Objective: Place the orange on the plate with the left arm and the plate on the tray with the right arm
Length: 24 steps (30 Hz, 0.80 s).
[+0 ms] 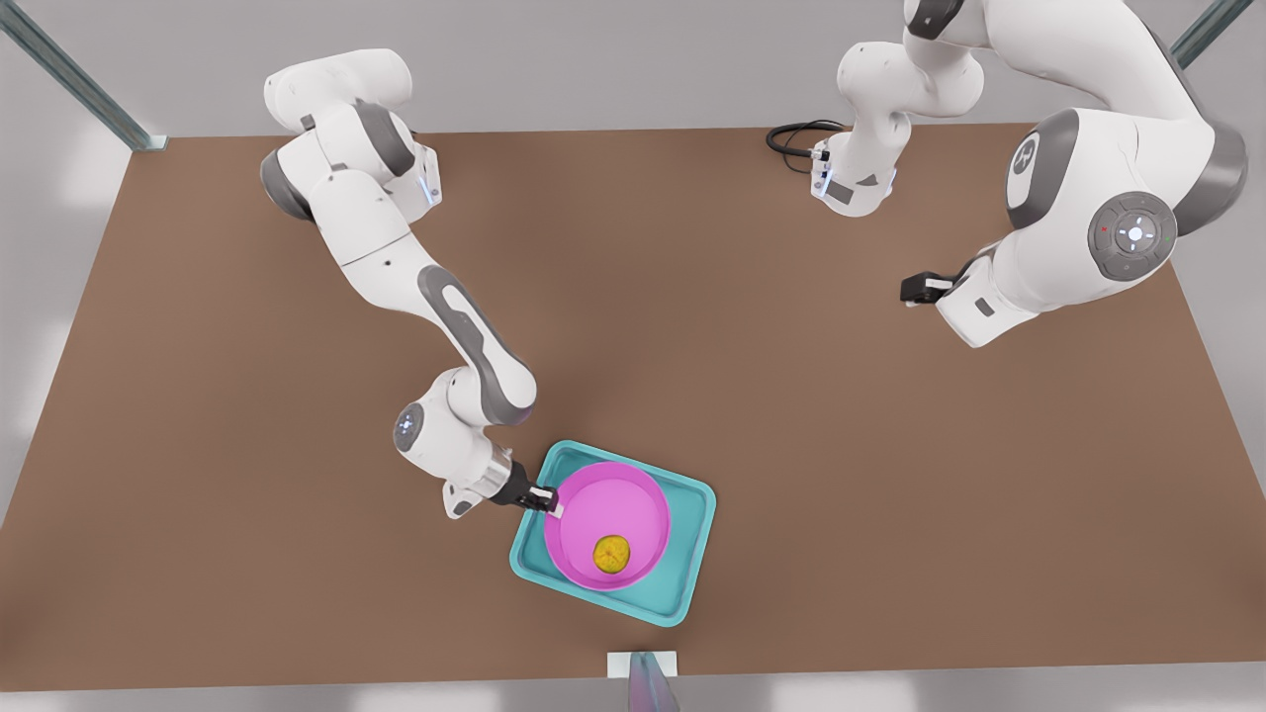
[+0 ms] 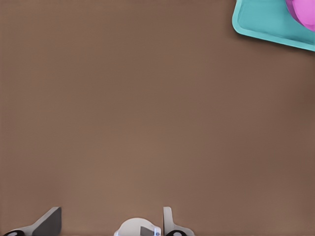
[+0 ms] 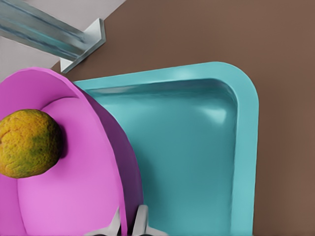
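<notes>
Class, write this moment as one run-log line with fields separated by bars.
orange: in plate | plate: over tray | right gripper: shut on plate rim | left gripper: open, waiting above table

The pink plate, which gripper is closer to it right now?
Right. The right gripper is shut on the plate's rim, over the tray. The left gripper waits far off above bare table.

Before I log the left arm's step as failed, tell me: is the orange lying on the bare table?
No: in the front view the orange sits inside the pink plate, which is over the teal tray.
</notes>
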### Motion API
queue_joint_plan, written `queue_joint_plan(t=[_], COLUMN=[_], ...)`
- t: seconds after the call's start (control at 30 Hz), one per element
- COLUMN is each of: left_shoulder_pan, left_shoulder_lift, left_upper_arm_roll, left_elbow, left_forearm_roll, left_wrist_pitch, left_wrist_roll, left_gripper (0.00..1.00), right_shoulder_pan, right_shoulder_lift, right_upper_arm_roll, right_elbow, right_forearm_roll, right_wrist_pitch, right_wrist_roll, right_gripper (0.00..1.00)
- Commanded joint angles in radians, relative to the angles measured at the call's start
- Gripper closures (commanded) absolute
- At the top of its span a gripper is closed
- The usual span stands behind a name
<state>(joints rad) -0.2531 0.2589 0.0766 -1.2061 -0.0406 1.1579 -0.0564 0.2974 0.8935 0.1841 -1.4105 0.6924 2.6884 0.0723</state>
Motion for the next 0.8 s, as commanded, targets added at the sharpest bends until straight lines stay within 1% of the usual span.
queue_joint_plan(t=[0.0, 0.03, 0.07, 0.2, 0.23, 0.27, 0.3, 0.33, 0.37, 0.4, 0.43, 0.47, 0.5, 0.53, 0.57, 0.77], left_shoulder_pan=[0.000, 0.000, 0.000, 0.000, 0.000, 0.000, 0.000, 0.000, 0.000, 0.000, 0.000, 0.000, 0.000, 0.000, 0.000, 0.000], left_shoulder_lift=[0.000, 0.000, -0.001, 0.002, 0.003, 0.003, 0.002, 0.002, 0.000, 0.000, 0.010, 0.017, 0.017, 0.019, 0.020, 0.019], left_upper_arm_roll=[0.000, 0.000, 0.000, 0.000, 0.000, 0.000, 0.000, 0.000, 0.000, 0.000, -0.004, -0.011, -0.011, -0.011, -0.011, -0.011], left_elbow=[0.000, 0.000, 0.000, 0.000, 0.000, 0.000, 0.000, 0.000, 0.000, 0.000, 0.010, 0.023, 0.030, 0.030, 0.028, 0.027], left_forearm_roll=[0.001, 0.001, 0.001, 0.002, 0.002, 0.002, 0.002, 0.002, 0.001, 0.002, 0.021, 0.039, 0.039, 0.039, 0.041, 0.042], left_wrist_pitch=[0.005, 0.003, 0.003, 0.005, 0.005, 0.005, 0.003, 0.003, 0.003, 0.003, 0.002, 0.000, -0.004, -0.004, -0.004, -0.004], left_wrist_roll=[0.000, 0.000, -0.002, -0.005, -0.005, -0.005, -0.005, -0.007, -0.007, -0.007, -0.005, -0.002, 0.001, -0.002, -0.003, -0.007], left_gripper=[0.00, 0.00, 0.00, 0.00, 0.00, 0.00, 0.00, 0.00, 0.00, 0.00, 0.00, 0.00, 0.00, 0.00, 0.00, 0.00], right_shoulder_pan=[0.000, 0.000, 0.000, -0.001, -0.024, -0.064, -0.156, -0.227, -0.238, -0.300, -0.336, -0.363, -0.363, -0.363, -0.363, -0.365], right_shoulder_lift=[-0.001, -0.001, -0.001, -0.013, -0.054, -0.136, -0.235, -0.286, -0.288, -0.343, -0.511, -0.629, -0.732, -0.780, -0.797, -0.811], right_upper_arm_roll=[0.000, 0.000, 0.000, 0.000, 0.000, -0.002, -0.015, -0.121, -0.264, -0.281, -0.281, -0.281, -0.273, -0.235, -0.218, -0.218], right_elbow=[0.001, 0.001, 0.001, 0.027, 0.022, 0.008, -0.059, -0.102, -0.012, 0.093, 0.081, 0.068, 0.062, 0.065, 0.062, 0.039], right_forearm_roll=[-0.004, -0.002, -0.002, -0.001, 0.002, 0.006, -0.001, -0.039, -0.337, -0.677, -0.815, -0.820, -0.826, -0.855, -0.861, -0.861], right_wrist_pitch=[-0.002, -0.001, -0.001, -0.001, -0.004, -0.085, -0.261, -0.632, -0.999, -1.245, -1.288, -1.292, -1.308, -1.358, -1.362, -1.362], right_wrist_roll=[0.014, 0.014, 0.014, 0.017, 0.021, 0.030, 0.030, 0.029, 0.023, 0.015, -0.124, -0.164, -0.163, -0.163, -0.164, -0.166], right_gripper=[0.76, 0.07, 0.00, 0.00, 0.00, 0.00, 0.00, 0.00, 0.00, 0.00, 0.00, 0.00, 0.00, 0.00, 0.00, 0.00])
